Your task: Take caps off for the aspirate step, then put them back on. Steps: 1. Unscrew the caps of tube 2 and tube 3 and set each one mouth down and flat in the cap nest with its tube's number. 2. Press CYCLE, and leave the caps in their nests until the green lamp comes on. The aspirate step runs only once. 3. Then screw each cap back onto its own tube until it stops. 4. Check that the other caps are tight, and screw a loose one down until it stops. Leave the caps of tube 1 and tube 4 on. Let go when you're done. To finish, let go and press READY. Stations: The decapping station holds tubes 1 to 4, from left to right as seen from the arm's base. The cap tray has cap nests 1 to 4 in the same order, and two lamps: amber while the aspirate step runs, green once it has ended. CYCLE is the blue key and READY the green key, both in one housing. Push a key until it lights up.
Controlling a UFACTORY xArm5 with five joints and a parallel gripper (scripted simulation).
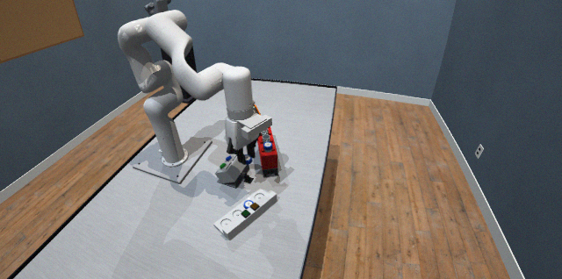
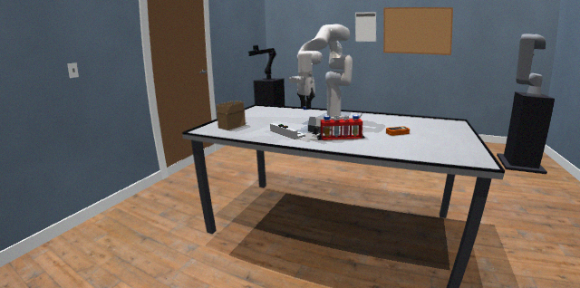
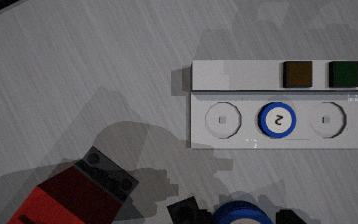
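Grey-white table top on black legs; wood floor, blue walls. Landmark: cap tray. Cap 2 seated in second nest. Red decapping station beside tray. Gripper near tray, partly closed, clamped on blue cap.

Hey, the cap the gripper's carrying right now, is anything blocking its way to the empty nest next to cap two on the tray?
Nothing visible does. The gripper holds a blue cap above bare table short of the cap tray. The nest beside cap 2 is empty, with only table between.
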